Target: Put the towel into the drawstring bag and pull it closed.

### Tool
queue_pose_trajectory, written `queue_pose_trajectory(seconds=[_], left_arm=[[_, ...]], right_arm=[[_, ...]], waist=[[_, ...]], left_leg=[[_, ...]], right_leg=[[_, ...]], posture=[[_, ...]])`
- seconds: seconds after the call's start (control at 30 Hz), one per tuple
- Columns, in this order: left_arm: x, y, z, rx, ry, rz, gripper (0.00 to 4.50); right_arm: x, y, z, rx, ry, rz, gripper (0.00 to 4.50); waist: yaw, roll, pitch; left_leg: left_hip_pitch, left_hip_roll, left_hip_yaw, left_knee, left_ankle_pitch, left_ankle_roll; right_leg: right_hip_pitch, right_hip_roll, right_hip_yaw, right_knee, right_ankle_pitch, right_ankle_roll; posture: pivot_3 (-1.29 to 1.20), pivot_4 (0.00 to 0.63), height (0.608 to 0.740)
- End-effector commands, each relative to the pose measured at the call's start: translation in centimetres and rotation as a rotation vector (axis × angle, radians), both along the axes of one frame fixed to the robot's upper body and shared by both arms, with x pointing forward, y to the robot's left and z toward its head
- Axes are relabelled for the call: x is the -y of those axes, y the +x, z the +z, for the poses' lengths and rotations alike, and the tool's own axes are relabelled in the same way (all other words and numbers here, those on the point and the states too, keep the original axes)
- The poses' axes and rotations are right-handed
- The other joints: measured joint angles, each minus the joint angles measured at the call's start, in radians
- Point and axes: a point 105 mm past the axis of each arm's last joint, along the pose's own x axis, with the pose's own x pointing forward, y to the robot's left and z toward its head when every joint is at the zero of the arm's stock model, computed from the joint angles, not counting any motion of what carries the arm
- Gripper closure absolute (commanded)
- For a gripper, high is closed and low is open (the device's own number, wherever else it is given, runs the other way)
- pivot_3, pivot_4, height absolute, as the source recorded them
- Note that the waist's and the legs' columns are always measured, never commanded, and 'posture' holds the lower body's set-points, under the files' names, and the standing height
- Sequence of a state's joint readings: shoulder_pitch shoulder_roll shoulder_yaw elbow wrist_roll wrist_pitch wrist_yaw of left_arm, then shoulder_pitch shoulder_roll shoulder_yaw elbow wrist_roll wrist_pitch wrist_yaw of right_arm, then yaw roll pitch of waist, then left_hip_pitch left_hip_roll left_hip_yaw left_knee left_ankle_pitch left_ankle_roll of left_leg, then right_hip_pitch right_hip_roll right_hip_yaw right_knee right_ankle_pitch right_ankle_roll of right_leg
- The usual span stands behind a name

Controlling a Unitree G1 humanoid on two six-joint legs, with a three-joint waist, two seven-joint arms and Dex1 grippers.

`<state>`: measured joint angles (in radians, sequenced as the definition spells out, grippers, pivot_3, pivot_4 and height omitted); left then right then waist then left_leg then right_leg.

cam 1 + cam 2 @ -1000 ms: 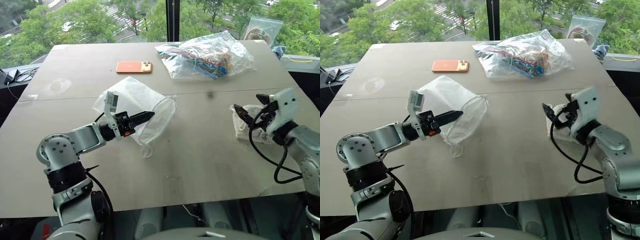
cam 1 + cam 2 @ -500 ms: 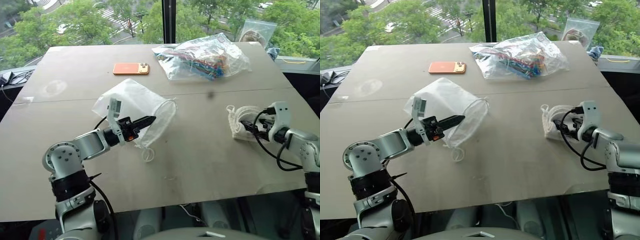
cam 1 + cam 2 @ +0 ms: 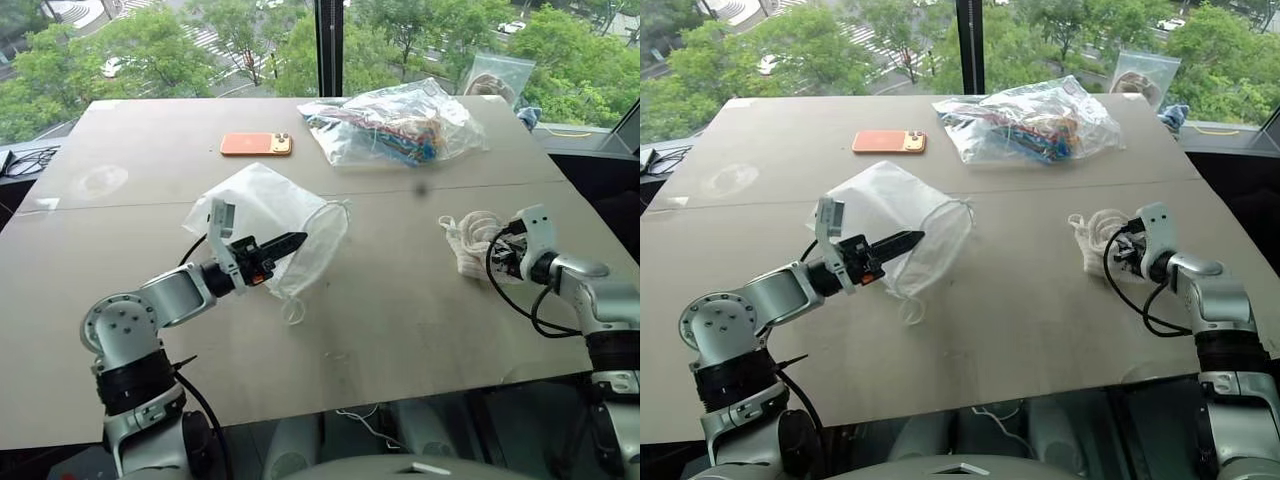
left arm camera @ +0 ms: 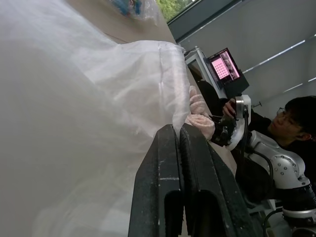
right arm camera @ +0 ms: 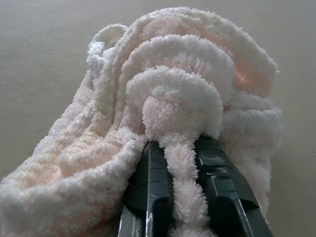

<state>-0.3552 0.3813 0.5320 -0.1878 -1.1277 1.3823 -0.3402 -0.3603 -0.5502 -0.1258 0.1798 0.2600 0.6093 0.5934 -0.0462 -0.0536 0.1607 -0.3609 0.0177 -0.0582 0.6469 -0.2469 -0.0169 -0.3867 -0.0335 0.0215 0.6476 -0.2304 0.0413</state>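
Note:
The white drawstring bag lies left of the table's middle, its mouth held open toward the right and a cord loop trailing on the table. My left gripper is shut on the bag's rim; in the left wrist view its fingers press together against the sheer fabric. The cream terry towel lies bunched at the right of the table. My right gripper is shut on a fold of the towel, low at its right side.
An orange phone and a clear plastic bag of colourful items lie at the back of the table. Another clear bag stands at the far right corner. A person sits beyond the table's right side.
My right gripper has come down to the towel and shut on a fold of it. The left gripper has kept its hold on the bag. The camera has shifted.

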Motion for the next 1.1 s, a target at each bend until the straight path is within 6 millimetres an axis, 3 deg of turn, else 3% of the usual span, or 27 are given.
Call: queue_pose_trajectory(seconds=[0.03,0.17,0.2,0.3,0.47,0.8,0.87,1.0,1.1], left_arm=[[0.3,0.1,1.1,0.057,0.005,-0.015,4.5],[0.2,0.5,1.1,0.055,0.004,-0.017,4.5],[0.3,0.6,1.1,0.055,0.003,-0.021,4.5],[0.4,0.8,1.1,0.056,0.002,-0.028,4.5],[0.7,1.0,0.8,0.051,0.002,-0.042,4.5],[0.2,0.7,0.4,0.063,0.03,-0.029,4.5],[0.2,0.4,0.3,0.067,0.041,-0.03,4.5],[-0.3,0.1,0.2,0.067,0.027,0.004,4.5],[-0.3,-0.1,0.0,0.067,0.021,0.019,4.5]], right_arm=[[-2.4,-1.9,1.8,0.042,0.075,0.135,3.53],[-3.1,-3.5,4.2,0.102,0.033,0.15,1.82],[-3.1,-4.0,4.5,0.106,0.007,0.158,1.15],[-2.6,-4.7,5.5,0.123,-0.03,0.139,0.04],[-1.0,-5.1,6.7,0.12,-0.032,0.059,0.04],[0.4,-3.2,3.3,0.012,-0.081,-0.029,0.04],[-0.3,-2.9,4.0,0.053,-0.073,0.006,0.04],[-2.3,-2.7,9.1,0.254,0.002,0.105,0.04],[-2.1,-3.2,10.8,0.304,0.007,0.099,0.04]], waist=[[0.004,0.009,0.005],[0.005,0.016,0.008],[0.005,0.016,0.008],[0.011,0.02,0.011],[0.017,0.022,0.012],[0.019,0.023,0.013],[0.019,0.023,0.013],[0.018,0.024,0.013],[0.018,0.027,0.015]], left_leg=[[-0.001,0.0,0.0,0.0,0.0,0.0],[-0.012,-0.001,0.001,-0.005,0.0,-0.001],[-0.019,-0.001,0.001,-0.005,0.0,-0.001],[-0.026,-0.004,0.001,-0.005,0.0,-0.001],[-0.03,-0.007,-0.001,-0.005,0.0,-0.001],[-0.031,-0.007,-0.003,-0.005,-0.001,0.0],[-0.031,-0.007,-0.003,-0.005,-0.001,0.0],[-0.031,-0.007,-0.003,-0.005,-0.001,0.0],[-0.031,-0.007,-0.003,-0.004,-0.001,0.0]], right_leg=[[-0.001,0.0,0.0,0.0,0.0,0.0],[-0.014,0.0,0.002,0.0,0.003,0.004],[-0.021,0.0,0.002,0.001,0.005,0.0],[-0.027,-0.001,0.002,0.001,0.005,0.0],[-0.028,-0.005,0.0,-0.004,0.005,0.0],[-0.028,-0.005,-0.002,-0.005,0.005,0.0],[-0.028,-0.005,-0.002,-0.005,0.005,0.0],[-0.028,-0.005,-0.002,-0.004,0.005,0.0],[-0.028,-0.004,-0.002,-0.004,0.005,0.0]], posture=[[0.0,0.15,0.74],[0.0,0.15,0.74],[0.0,0.15,0.74],[0.0,0.15,0.74],[0.0,0.15,0.74],[0.0,0.15,0.74],[0.0,0.15,0.74],[0.0,0.15,0.74],[0.0,0.15,0.74]])
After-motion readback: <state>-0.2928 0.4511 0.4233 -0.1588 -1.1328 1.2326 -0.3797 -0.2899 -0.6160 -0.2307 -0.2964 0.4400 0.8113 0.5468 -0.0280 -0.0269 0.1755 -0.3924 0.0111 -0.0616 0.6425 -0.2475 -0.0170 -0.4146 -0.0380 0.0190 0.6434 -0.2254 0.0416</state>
